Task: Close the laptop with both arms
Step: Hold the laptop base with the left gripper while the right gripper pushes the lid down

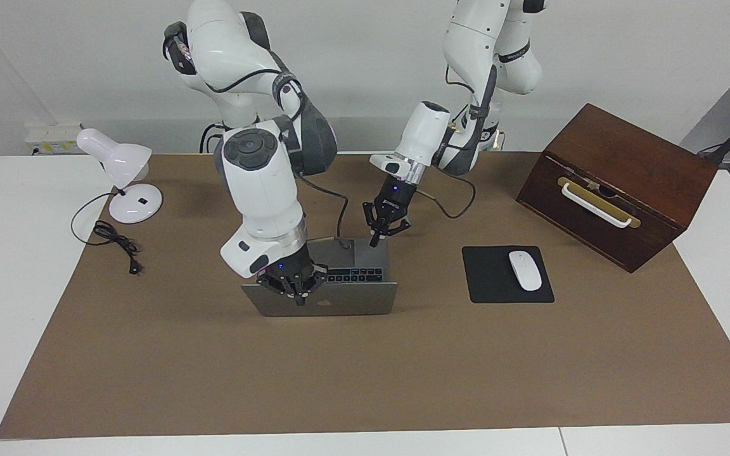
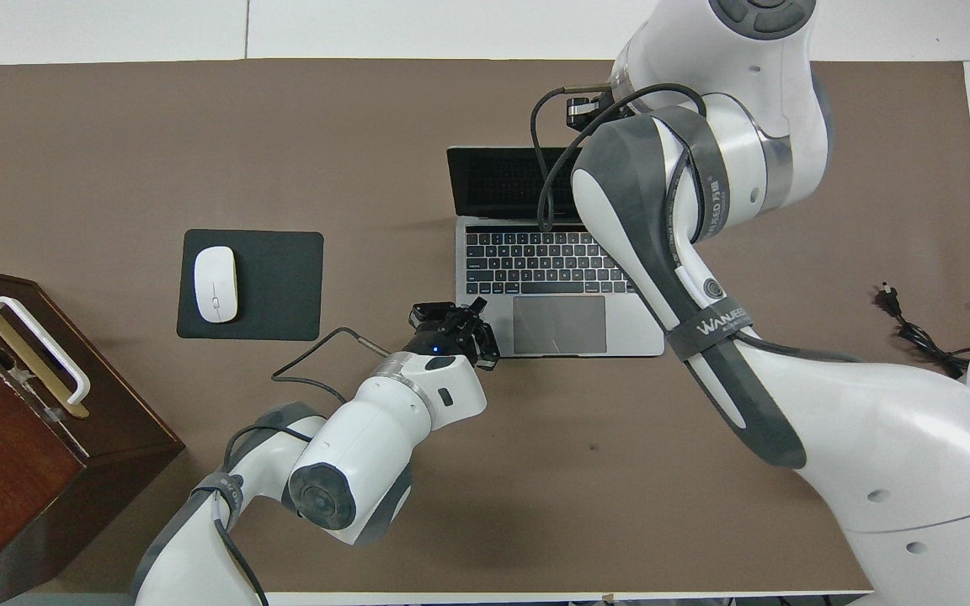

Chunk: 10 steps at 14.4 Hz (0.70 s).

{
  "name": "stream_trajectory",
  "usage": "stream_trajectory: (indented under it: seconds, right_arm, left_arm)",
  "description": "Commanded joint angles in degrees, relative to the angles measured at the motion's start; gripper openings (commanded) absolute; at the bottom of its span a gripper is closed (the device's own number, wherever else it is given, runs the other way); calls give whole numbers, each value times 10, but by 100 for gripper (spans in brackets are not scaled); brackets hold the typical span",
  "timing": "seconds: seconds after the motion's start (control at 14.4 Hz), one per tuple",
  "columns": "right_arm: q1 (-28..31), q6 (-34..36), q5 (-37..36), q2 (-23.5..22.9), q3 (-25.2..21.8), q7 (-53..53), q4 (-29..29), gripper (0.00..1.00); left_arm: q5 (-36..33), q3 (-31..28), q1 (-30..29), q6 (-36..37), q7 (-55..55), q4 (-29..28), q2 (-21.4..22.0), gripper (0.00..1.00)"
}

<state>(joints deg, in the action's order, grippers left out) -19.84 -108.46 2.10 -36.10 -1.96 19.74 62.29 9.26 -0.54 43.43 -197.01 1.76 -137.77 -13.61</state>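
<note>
The silver-grey laptop (image 1: pixel 352 304) stands open in the middle of the brown mat, its lid's back with the dark logo facing away from the robots. Its black keyboard (image 2: pixel 552 261) and grey trackpad show in the overhead view. My right gripper (image 1: pixel 298 292) is at the lid's top edge, at the end toward the right arm. In the overhead view it (image 2: pixel 583 108) is mostly hidden by its own arm. My left gripper (image 1: pixel 376 239) is shut and points down. It is at the base's corner nearest the robots, toward the left arm's end (image 2: pixel 455 318).
A black mouse pad (image 1: pixel 492 278) with a white mouse (image 1: pixel 525 270) lies beside the laptop toward the left arm's end. A dark wooden box (image 1: pixel 618 183) with a white handle stands past it. A white desk lamp (image 1: pixel 124 171) and its cord (image 1: pixel 118 244) are at the right arm's end.
</note>
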Motion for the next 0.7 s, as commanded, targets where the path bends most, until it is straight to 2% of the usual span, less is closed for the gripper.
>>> stream_trajectory:
  seconds: [0.0, 0.42, 0.63]
  right_arm:
    - [6, -4, 11, 19, 6, 2, 28, 0]
    - [10, -3, 12, 19, 6, 1, 34, 0]
    - [13, 3, 40, 24, 6, 2, 47, 0]
  left_arm:
    - [11, -10, 16, -33, 14, -12, -12, 0]
    - [8, -10, 17, -33, 18, -41, -12, 0]
    - [8, -10, 24, -34, 18, -50, -13, 0]
